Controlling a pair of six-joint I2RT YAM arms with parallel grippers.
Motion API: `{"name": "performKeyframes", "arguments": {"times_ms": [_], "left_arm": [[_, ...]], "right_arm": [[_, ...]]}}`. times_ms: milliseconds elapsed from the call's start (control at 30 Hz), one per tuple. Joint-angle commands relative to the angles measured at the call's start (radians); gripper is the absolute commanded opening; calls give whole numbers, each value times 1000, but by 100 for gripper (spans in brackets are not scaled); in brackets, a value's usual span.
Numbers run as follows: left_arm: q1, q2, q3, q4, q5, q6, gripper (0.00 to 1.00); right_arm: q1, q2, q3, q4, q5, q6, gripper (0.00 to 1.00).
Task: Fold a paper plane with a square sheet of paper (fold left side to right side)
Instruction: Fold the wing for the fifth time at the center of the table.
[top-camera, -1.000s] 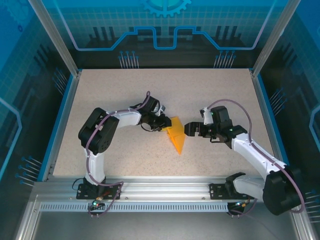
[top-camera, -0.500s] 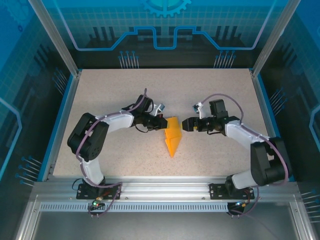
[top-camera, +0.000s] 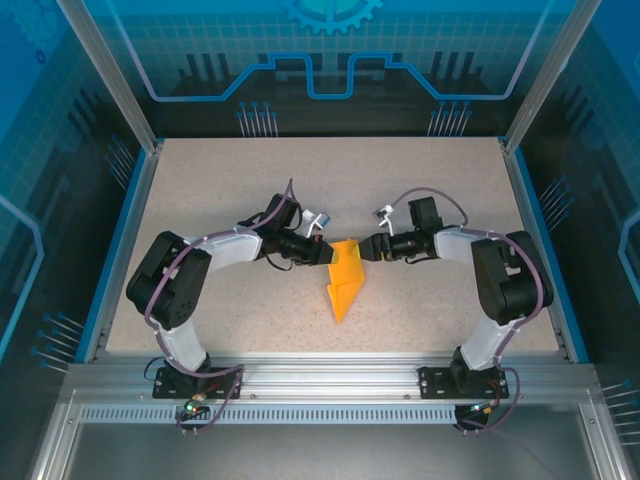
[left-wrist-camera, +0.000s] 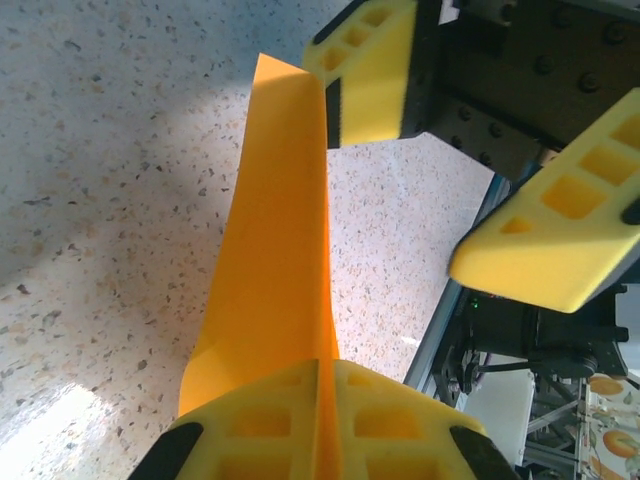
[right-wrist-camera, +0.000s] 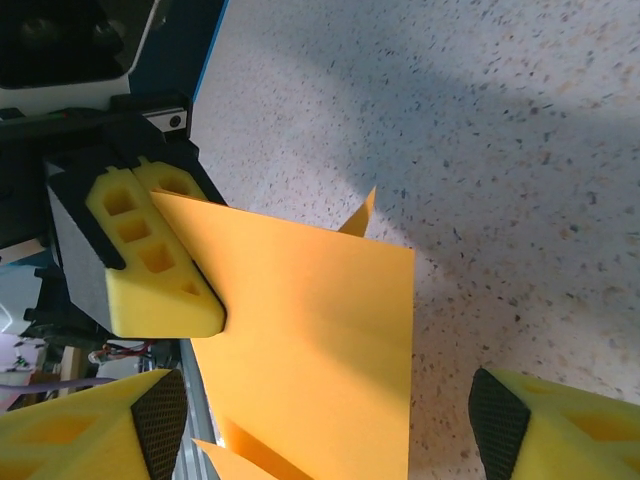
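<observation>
Two grippers flank the folded bright orange paper sheet (top-camera: 345, 285), bare tabletop (top-camera: 230, 180) all round. The left gripper (top-camera: 327, 257) pinches one edge; the right gripper (top-camera: 368, 250) gapes.

Bright overhead light, soft shadows and a glare patch on the table (left-wrist-camera: 100, 150).

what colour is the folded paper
Bright orange; the paper shows best in the right wrist view.

right wrist view — bottom edge cuts off paper plane (right-wrist-camera: 310, 350) and right fingers (right-wrist-camera: 570, 430).
</observation>
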Motion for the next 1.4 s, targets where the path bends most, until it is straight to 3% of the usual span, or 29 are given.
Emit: {"name": "performKeyframes", "arguments": {"times_ms": [0, 200, 433, 600, 733, 800, 833, 967, 1133, 1367], "left_arm": [[5, -25, -15, 23, 39, 35, 0], [5, -18, -13, 18, 29, 37, 0], [5, 0, -8, 1, 12, 45, 0], [5, 10, -4, 5, 11, 44, 0], [5, 4, 11, -29, -24, 64, 18], [5, -14, 27, -74, -72, 85, 43], [5, -24, 38, -99, -99, 97, 47], [6, -87, 64, -179, -233, 135, 64], [-32, -208, 42, -260, -387, 179, 66], [-248, -323, 29, -421, -637, 219, 65]], "right_arm": [[24, 34, 26, 4, -75, -30, 75], [33, 30, 59, -51, -96, -60, 56], [13, -31, 53, -115, -75, -89, 47], [16, -40, 60, -161, -61, -103, 32], [17, -35, 81, -220, -20, -90, 12], [25, -38, 89, -255, 24, -61, 5], [29, -38, 92, -268, 51, -35, 2], [42, -38, 91, -291, 135, 85, 0], [48, -28, 95, -303, 214, 238, 0], [53, 26, 183, -341, 260, 355, 0]]}}
